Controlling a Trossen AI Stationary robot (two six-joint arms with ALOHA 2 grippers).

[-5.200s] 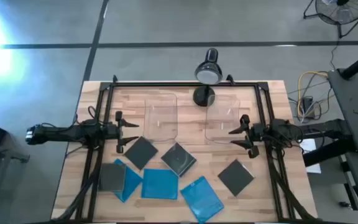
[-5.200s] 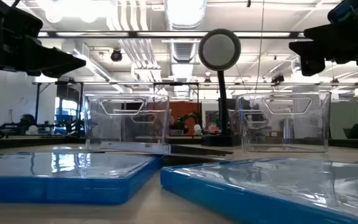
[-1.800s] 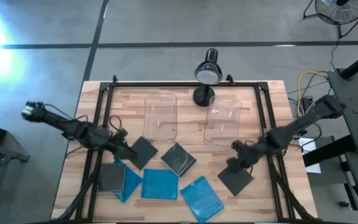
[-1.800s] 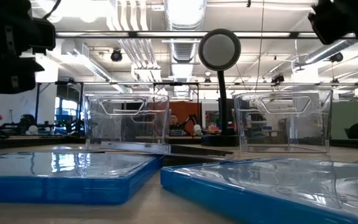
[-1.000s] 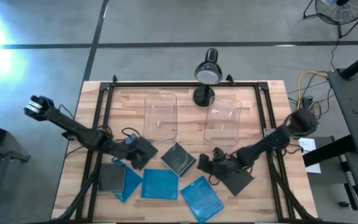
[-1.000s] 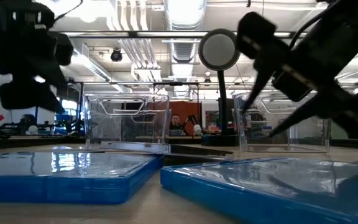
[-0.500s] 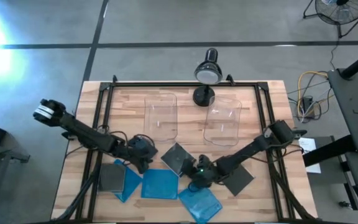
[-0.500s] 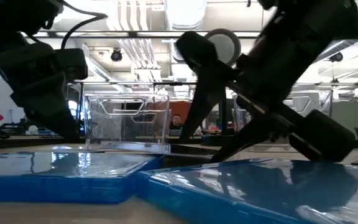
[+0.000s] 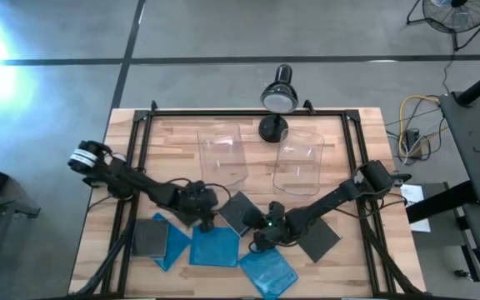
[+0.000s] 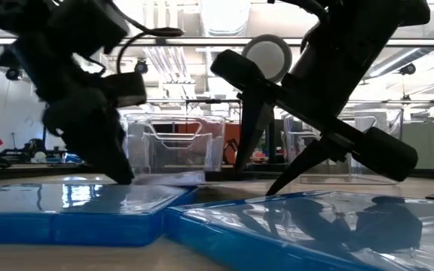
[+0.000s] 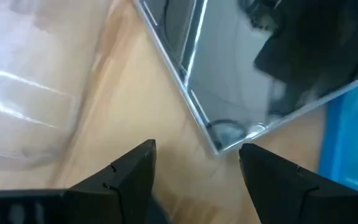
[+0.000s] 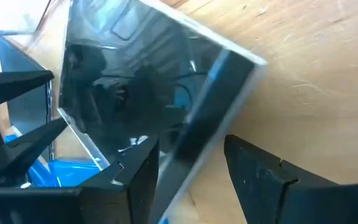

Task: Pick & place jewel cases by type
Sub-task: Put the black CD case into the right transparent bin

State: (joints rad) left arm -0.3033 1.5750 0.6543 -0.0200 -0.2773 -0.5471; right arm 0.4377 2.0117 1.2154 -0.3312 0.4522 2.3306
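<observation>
Dark grey and blue jewel cases lie flat on the wooden table. The middle dark case (image 9: 238, 210) lies between both grippers. My left gripper (image 9: 211, 218) is open at its left side; the case's corner (image 11: 217, 148) points between the fingers. My right gripper (image 9: 257, 236) is open at its near right side, fingers slanting down (image 10: 256, 184), with the case's edge (image 12: 210, 118) running between them. Other dark cases lie at the right (image 9: 319, 237) and left (image 9: 148, 237). Blue cases (image 9: 215, 247) (image 9: 269, 271) lie near the front edge. My left gripper stands with its open fingers (image 11: 135, 174) on either side of the dark case's corner; I cannot tell whether they touch it. My right gripper has the dark case's edge between its open fingers (image 12: 263, 177), slanting down from the right; I cannot tell whether they touch it.
Two clear bins stand toward the far edge, one at the left (image 9: 223, 154) and one at the right (image 9: 298, 165). A desk lamp (image 9: 277, 96) stands between them at the far edge. A black frame (image 9: 140, 167) runs along the table's sides.
My left gripper has moved toward the table's right, up to the middle dark case, and the left clear bin has slid and turned to the right. My right gripper has moved left and lower toward that same case. The near blue case has slid slightly left.
</observation>
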